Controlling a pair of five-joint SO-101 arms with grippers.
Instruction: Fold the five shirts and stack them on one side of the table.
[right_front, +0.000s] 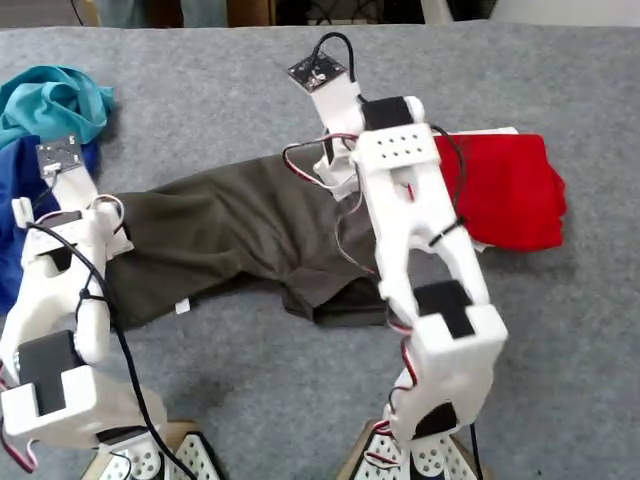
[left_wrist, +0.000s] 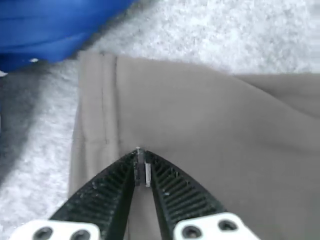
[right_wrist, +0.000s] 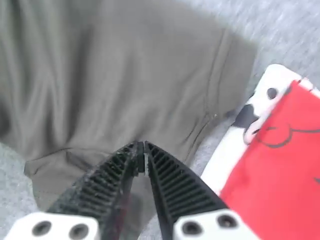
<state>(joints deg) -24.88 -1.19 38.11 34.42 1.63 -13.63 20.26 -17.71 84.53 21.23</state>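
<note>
Olive shirt (right_front: 230, 230) lies opened out, rumpled, mid-way across the grey table (right_front: 560, 350); taking it as the reference for everything else. Left gripper (left_wrist: 140, 162) sits at the shirt's left end, just inside the stitched hem, black ribbed jaws pressed together tip to tip on top of the cloth (can't tell from here whether any fabric is caught between them, the cloth around the tips looks flat). Right gripper (right_wrist: 141, 152) is over the shirt's far edge, toward its right end, jaws likewise closed to a point above the fabric, creases running off to one side of the tips. Just past the shirt's right end: a folded red shirt (right_front: 505, 190) lying on a white garment (right_wrist: 250, 115) with a black print, the white edge showing beside the olive sleeve. Off the shirt's left end: a blue shirt (left_wrist: 50, 25) in a heap, close to the hem but not on it, and beyond that a teal shirt (right_front: 55, 100), bunched up.
</note>
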